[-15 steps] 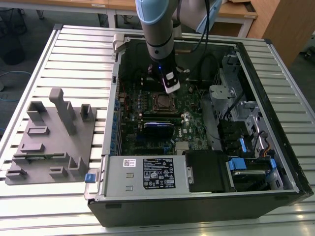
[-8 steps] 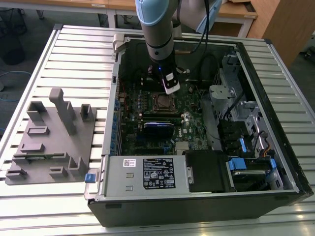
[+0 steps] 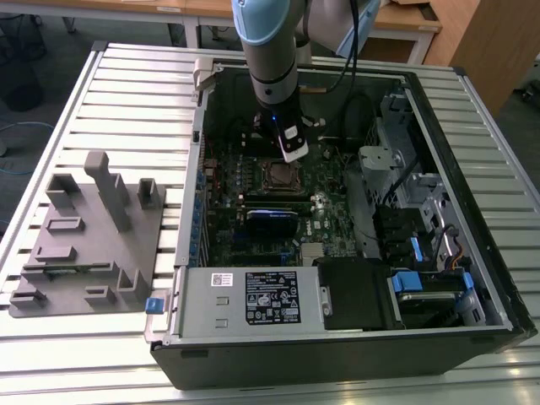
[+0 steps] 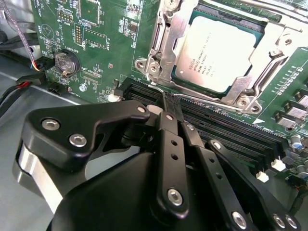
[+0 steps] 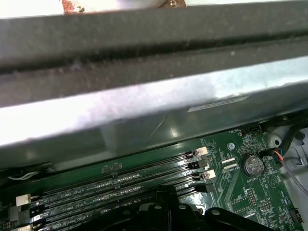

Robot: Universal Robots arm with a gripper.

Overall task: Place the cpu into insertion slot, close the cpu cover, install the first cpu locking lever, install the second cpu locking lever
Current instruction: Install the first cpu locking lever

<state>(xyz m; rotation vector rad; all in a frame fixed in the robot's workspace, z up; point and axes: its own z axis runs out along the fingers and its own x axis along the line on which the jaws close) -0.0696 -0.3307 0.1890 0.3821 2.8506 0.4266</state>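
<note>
1. The gripper [image 4: 166, 103] has its two black fingers pressed together, and nothing is held between them. In the second wrist view their tip stands in the middle of the frame, at the thin wire of a locking lever [image 4: 202, 100] that runs along the lower edge of the socket; I cannot tell if the tip touches the wire.
2. The cpu [image 4: 219, 50] already lies in the insertion slot [image 4: 269, 19], in the upper right of this frame, and the cpu cover [image 4: 166, 45] is folded down around it, so the grey metal top shows through its window.
3. From the fingertip, the socket lies up and to the right, just beside it. The long axis of the lever wire goes from the centre toward the right, nearly parallel to the black memory slots [image 4: 226, 132] below it.
4. In the exterior view the gripper [image 3: 291, 152] hangs over the upper middle of the green motherboard [image 3: 224, 240], and the socket [image 3: 279, 175] is just below it in the frame.
</note>
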